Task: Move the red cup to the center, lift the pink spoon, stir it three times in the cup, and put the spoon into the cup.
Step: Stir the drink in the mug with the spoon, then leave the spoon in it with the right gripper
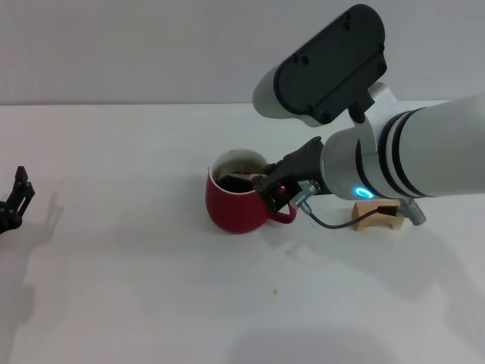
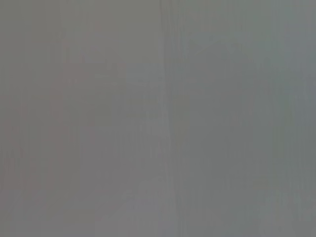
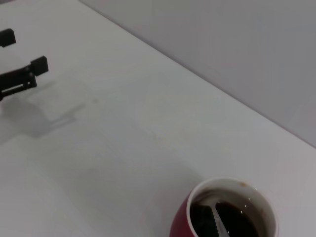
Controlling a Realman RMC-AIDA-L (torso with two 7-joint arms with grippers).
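One spoon: we see pink spoon [image 3: 217, 219] in red cup [image 1: 236, 199], right gripper [image 1: 267, 188] over rim, grip unclear; left gripper [image 1: 15, 199] parked, fingers spread.

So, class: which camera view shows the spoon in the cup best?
The right wrist view: it looks down into the red cup, where the pink spoon has its grey stem in the dark liquid. In the head view the right gripper hides part of it. The left wrist view shows only grey.

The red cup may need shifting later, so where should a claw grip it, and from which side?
Grip the red cup by its rim from above, on the robot's left side. The handle faces right, where the right claw crowds it, and the spoon stands inside.
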